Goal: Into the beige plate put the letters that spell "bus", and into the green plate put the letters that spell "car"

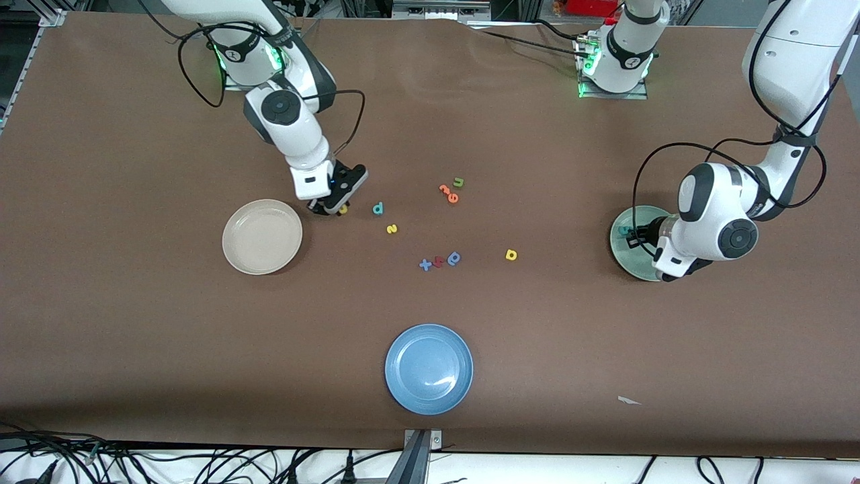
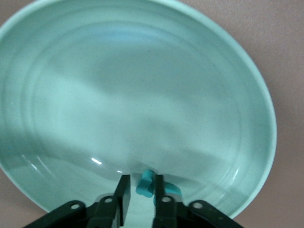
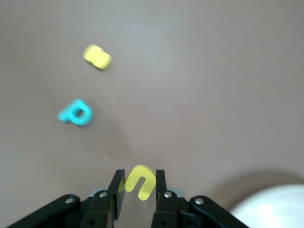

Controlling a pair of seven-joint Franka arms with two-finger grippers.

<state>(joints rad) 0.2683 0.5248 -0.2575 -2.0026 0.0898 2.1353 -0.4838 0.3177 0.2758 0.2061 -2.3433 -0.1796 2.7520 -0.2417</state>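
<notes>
Yellow "u" (image 3: 140, 181) in right claw (image 3: 138, 189); three plates.

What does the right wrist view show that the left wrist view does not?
Only the right wrist view: the right gripper with its jaws around the yellow "u", the teal "b" and yellow "s" on the table, and the beige plate's edge.
Only the left wrist view: the left gripper over the green plate, a teal letter between its jaws.
Both: brown table.
</notes>
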